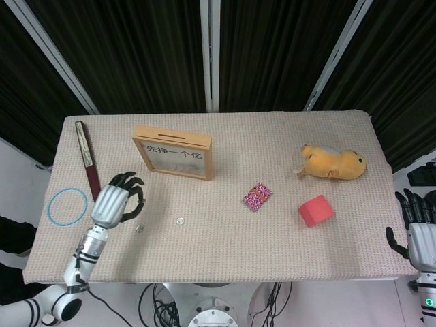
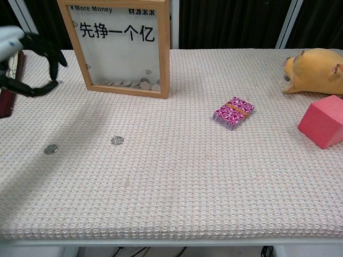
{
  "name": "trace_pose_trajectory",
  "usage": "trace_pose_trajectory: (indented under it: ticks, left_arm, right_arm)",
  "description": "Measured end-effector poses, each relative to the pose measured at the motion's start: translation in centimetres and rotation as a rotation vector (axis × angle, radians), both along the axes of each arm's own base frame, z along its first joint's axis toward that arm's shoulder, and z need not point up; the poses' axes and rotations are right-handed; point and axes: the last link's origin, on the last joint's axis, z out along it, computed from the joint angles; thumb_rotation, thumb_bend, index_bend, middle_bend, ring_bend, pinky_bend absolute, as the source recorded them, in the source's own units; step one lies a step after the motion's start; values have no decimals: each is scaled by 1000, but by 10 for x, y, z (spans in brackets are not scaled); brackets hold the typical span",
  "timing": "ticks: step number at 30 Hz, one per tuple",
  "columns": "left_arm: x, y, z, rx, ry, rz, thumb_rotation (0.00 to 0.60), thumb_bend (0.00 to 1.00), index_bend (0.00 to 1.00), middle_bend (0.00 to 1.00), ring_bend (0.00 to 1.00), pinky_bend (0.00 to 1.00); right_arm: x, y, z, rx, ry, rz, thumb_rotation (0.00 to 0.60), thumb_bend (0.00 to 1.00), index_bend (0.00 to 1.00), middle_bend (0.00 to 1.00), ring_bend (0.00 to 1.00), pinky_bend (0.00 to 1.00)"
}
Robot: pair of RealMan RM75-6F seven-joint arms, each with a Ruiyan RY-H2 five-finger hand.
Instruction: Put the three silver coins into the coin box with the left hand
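Two silver coins (image 2: 51, 149) (image 2: 117, 140) — flat before coin box (image 2: 119, 47)

Silver coins (image 2: 117, 140), wooden-framed coin box (image 2: 121, 47), pink patterned card pack (image 2: 233, 113), red block (image 2: 323, 128), orange plush toy (image 2: 313, 71), blue ring (image 1: 67, 206)

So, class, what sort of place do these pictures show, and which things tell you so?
Probably a robot lab or test bench rather than a home: a cloth-covered table against black curtains, a robot left hand above it, and unrelated props laid out, such as a coin box and a plush toy.
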Motion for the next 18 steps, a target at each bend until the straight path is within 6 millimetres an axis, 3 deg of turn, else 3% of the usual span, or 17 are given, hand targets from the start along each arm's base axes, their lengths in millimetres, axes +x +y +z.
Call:
trace_pose_trajectory:
  ticks: [6,9,13,18]
  left_arm:
    - [2,27,75,211,-5,5,600,422,633,340,172,247]
    - [6,46,99,268,1,13,600,418,634,340,172,247]
    - [20,70,111,260,10,0,600,417,636,340,172,248]
    - [50,99,112,190,-1,-37,600,417,637,341,172,247]
  right_arm:
    - [3,-1,1,-4,-3,10,600,388,0,0,0,0]
    - [3,-2,1,-6,-4,8,600,388,0,0,0,0]
    - [3,-3,1,-10,0,3,600,388,0,0,0,0]
    - [4,-6,0,-10,4,-1,600,389,0,0,0,0]
